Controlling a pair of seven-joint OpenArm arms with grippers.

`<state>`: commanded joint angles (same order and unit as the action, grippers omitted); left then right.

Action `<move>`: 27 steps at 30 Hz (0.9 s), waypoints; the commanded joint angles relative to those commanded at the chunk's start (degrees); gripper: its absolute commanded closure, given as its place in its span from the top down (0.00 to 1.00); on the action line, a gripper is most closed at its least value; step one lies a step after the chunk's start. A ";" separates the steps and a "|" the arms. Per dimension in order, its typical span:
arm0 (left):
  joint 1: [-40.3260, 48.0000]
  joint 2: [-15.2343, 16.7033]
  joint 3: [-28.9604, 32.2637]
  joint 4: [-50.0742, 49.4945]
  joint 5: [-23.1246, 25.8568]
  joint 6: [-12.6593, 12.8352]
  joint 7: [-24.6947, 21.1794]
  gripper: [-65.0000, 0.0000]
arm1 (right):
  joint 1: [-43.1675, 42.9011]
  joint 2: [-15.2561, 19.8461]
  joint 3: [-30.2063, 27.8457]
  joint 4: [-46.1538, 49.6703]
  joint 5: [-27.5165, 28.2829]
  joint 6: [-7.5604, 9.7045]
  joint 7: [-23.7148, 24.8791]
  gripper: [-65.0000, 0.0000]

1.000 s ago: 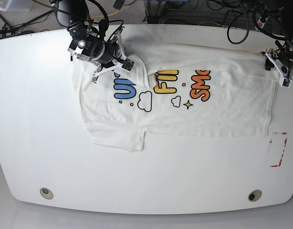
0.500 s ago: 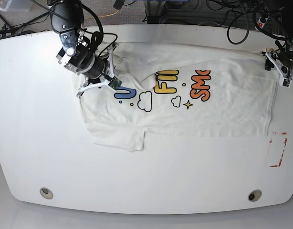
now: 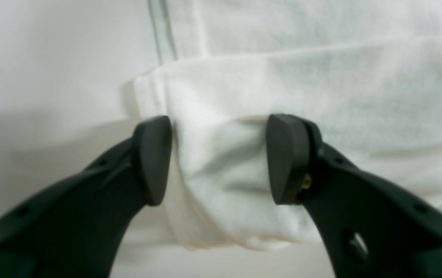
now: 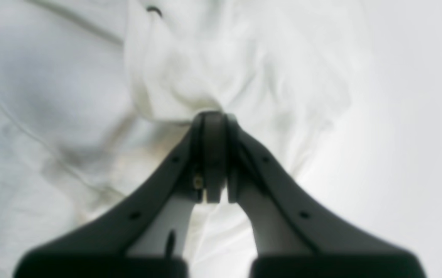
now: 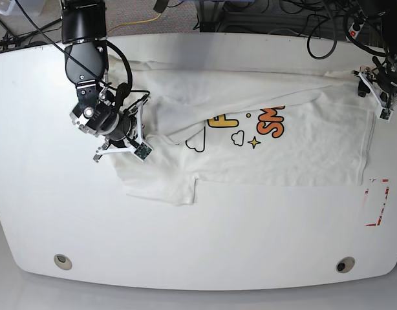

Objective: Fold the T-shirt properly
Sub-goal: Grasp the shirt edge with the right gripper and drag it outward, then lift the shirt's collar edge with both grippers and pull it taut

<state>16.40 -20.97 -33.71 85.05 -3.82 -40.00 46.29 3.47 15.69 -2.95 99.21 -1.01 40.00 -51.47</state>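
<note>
Left gripper (image 3: 217,158), left wrist view: jaws parted, straddling a bunched hem corner of the T-shirt (image 3: 321,88), cloth between the pads but not pinched, presumably poised to anchor that end.

Right gripper (image 4: 214,154), right wrist view: jaws closed on a gathered pinch of white fabric, which puckers at the tips.

Base view: T-shirt (image 5: 302,155) spread across the table (image 5: 205,245), its far edge draped over part of the lettering toward the right gripper (image 5: 121,137); likely a lengthwise fold under way.
</note>
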 joint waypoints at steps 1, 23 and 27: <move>-0.09 0.00 -0.09 0.09 -0.18 0.00 0.00 0.56 | -0.18 0.62 0.09 0.09 0.00 0.00 -0.09 0.29; -12.92 2.46 -5.98 6.33 -0.44 0.00 0.44 0.56 | -21.71 -11.34 27.25 16.26 9.23 0.00 -5.45 0.77; -12.04 2.55 -7.56 6.68 -0.44 0.00 0.44 0.56 | -24.18 -13.36 34.29 15.91 15.74 0.00 -5.45 0.77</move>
<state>4.35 -18.42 -41.27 91.74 -4.26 -40.00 46.73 -20.70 2.33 31.34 115.12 14.73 40.00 -56.92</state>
